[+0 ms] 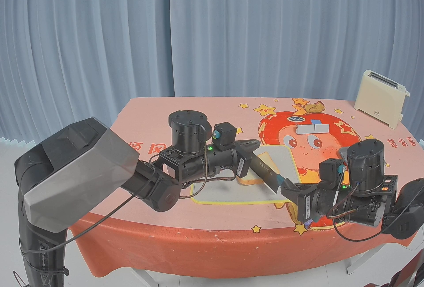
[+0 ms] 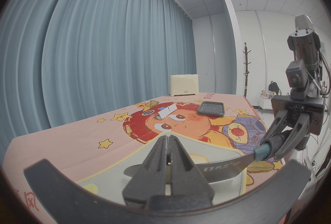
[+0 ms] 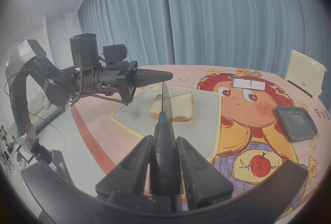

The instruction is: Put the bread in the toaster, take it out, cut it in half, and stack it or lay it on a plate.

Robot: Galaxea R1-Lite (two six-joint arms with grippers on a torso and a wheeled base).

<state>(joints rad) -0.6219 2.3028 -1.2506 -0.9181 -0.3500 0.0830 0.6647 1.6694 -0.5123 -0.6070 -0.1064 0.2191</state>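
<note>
Pink surface (image 1: 176, 111), cutting board (image 3: 203, 121) toward 6 o'clock: the bread (image 3: 176, 106) on it is likely soft, light, crushable. Over it the right hand (image 3: 163, 140) grasps the knife (image 3: 164, 100); the left hand (image 3: 165, 76) is clenched empty at its 10 o'clock. Steady the crust gently.

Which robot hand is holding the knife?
The right gripper: its fingers clamp the knife handle, blade over the bread. The left gripper is shut on nothing.

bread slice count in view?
1: the bread slice lies flat on the cutting board, beneath the knife. More could sit hidden inside the toaster.
</note>
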